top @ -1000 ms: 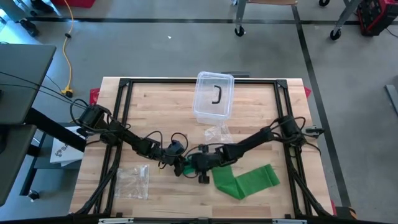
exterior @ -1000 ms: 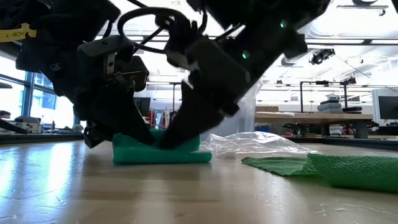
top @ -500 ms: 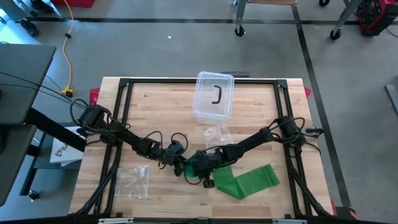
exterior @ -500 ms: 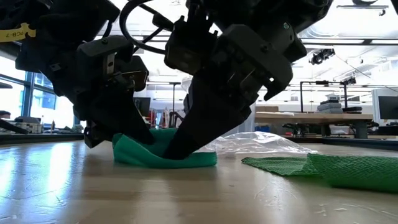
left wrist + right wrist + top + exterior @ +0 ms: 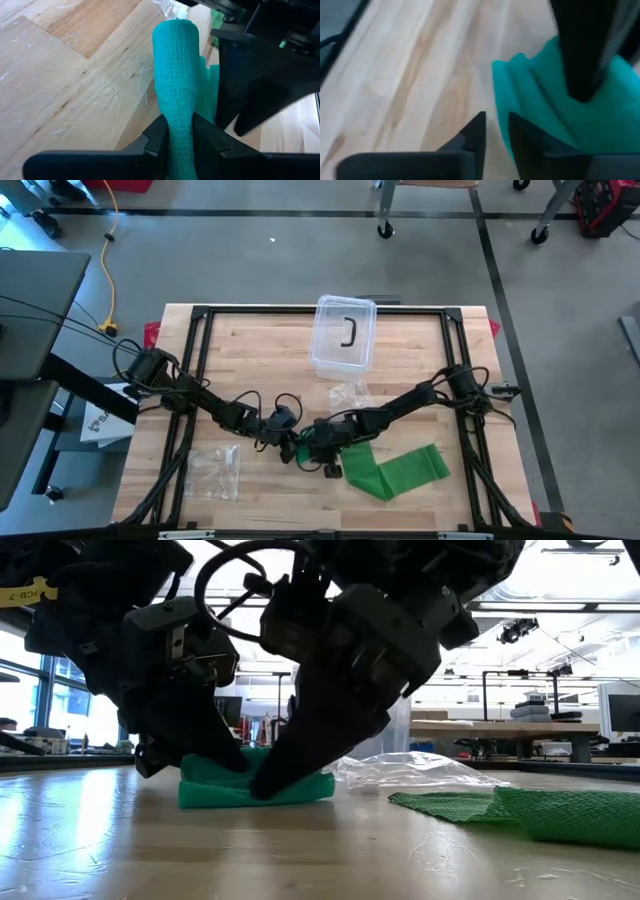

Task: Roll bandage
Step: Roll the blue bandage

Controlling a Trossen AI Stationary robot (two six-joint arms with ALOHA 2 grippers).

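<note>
Soft, squishy teal mesh bandage roll (image 5: pixel 175 85) is pinched end-on by the left claw (image 5: pixel 179 134); the right claw (image 5: pixel 495 127) at 3 o'clock looks slightly parted, probably empty.

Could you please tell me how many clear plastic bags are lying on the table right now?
2. One clear plastic bag lies near the table's front-left corner, beside the left arm. A second, crumpled bag lies mid-table, just in front of the clear container. The arms may hide more.

bandage roll (image 5: pixel 305 442) mostly hidden under arms, right wrist view blurred
</note>
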